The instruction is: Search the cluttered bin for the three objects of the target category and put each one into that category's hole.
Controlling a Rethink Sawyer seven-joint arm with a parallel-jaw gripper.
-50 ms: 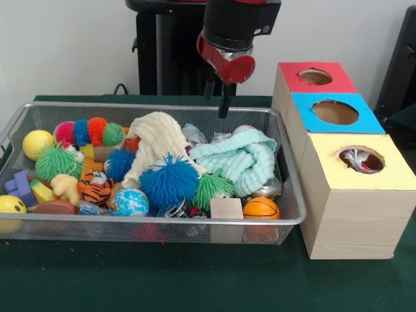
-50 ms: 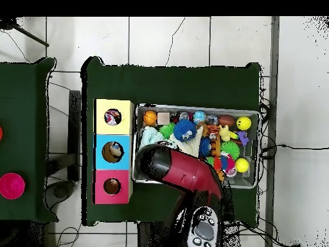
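My gripper (image 1: 218,99) hangs open and empty above the back part of the wire bin (image 1: 162,221), just behind the mint cloth (image 1: 237,161). The bin holds a cream cloth (image 1: 156,138), a blue fuzzy ball (image 1: 168,181), green fuzzy balls (image 1: 56,161), a globe ball (image 1: 129,202), a small basketball (image 1: 261,208), a wooden block (image 1: 226,208), a yellow ball (image 1: 36,143) and a tiger toy (image 1: 95,187). To the right of the bin stands a wooden box with a red hole (image 1: 315,77), a blue hole (image 1: 335,112) and a yellow hole (image 1: 361,159). In the overhead view the arm (image 2: 183,172) hides the gripper.
Something lies inside the yellow hole (image 2: 112,116) and the blue hole (image 2: 112,152). A colourful caterpillar (image 1: 88,132), a yellow smiley ball (image 1: 10,208) and a purple block (image 1: 21,187) fill the bin's left end. Green cloth (image 1: 195,279) covers the table.
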